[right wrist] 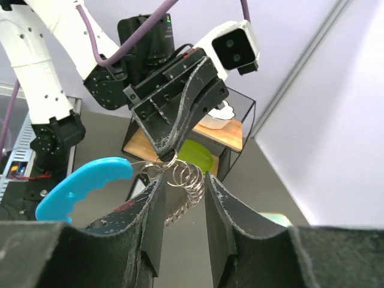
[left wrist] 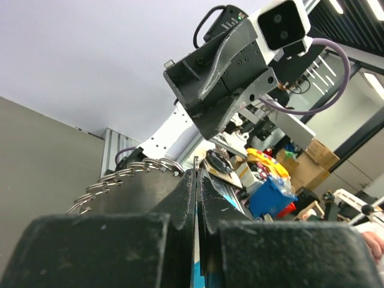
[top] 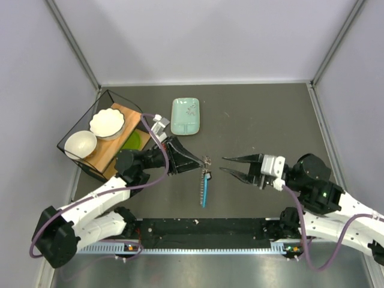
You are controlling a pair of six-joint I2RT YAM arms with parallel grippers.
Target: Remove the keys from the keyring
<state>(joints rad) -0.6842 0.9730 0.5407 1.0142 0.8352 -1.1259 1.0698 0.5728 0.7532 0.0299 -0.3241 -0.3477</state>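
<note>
The keyring [top: 207, 161] is a small cluster of thin metal rings held above the table's middle. Its bright blue tag [top: 204, 189] hangs toward the near edge. My left gripper [top: 201, 161] is shut on the ring cluster. In the left wrist view the jaws [left wrist: 198, 174] are closed, with several rings [left wrist: 138, 171] beside them. My right gripper [top: 222, 164] is open just right of the cluster. In the right wrist view the rings [right wrist: 191, 177] hang between its spread fingers [right wrist: 183, 179], and the blue tag [right wrist: 84, 183] shows at left. I cannot tell separate keys apart from the rings.
A pale green rectangular dish [top: 185, 116] lies at the back centre. A black wire rack [top: 78, 123] at the left holds a wooden board, two white bowls [top: 107, 122] and a green plate [top: 137, 141]. A black strip [top: 204, 228] runs along the near edge.
</note>
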